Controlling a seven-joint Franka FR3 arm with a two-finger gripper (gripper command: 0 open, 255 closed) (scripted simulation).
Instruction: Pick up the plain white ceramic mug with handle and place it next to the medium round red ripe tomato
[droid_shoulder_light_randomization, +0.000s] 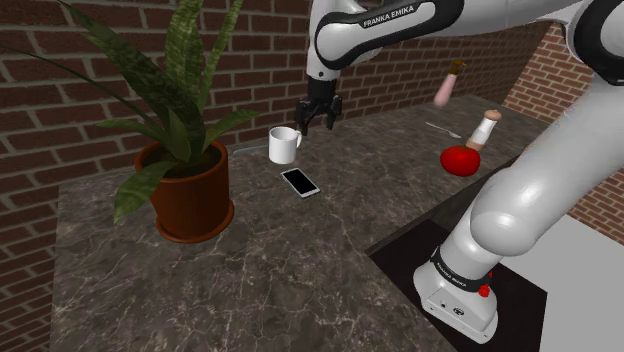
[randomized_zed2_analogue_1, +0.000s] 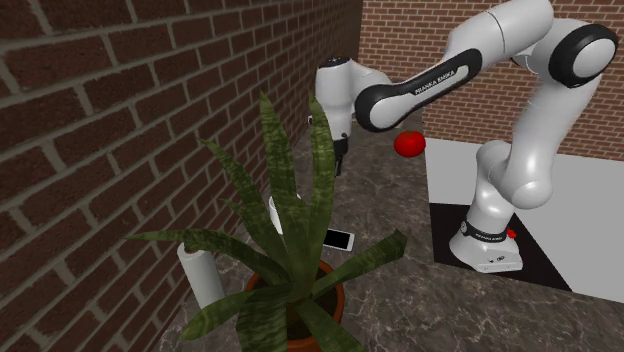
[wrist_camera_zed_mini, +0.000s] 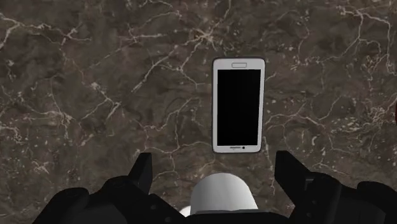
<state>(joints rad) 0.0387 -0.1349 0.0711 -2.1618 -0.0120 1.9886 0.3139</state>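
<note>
Jaws spread wide above white mug (droid_shoulder_light_randomization: 284, 145) on marble table (droid_shoulder_light_randomization: 250, 280), not touching it. Phone (droid_shoulder_light_randomization: 300, 182) near mug; tomato (droid_shoulder_light_randomization: 461, 160) well apart.

A white-framed smartphone (droid_shoulder_light_randomization: 300, 182) is lying flat, dark screen up, on the dark marbled desk (droid_shoulder_light_randomization: 250, 285). A long-leaved plant (droid_shoulder_light_randomization: 180, 70) is standing in a reddish-brown pot (droid_shoulder_light_randomization: 196, 198) near the brick wall (droid_shoulder_light_randomization: 60, 95). Further along, a spoon (droid_shoulder_light_randomization: 443, 128) is lying near a pale bottle (droid_shoulder_light_randomization: 485, 130); a pink bottle (droid_shoulder_light_randomization: 450, 85) is standing behind. A white cylinder (randomized_zed2_analogue_1: 200, 275) is standing against the wall beside the pot.
</note>
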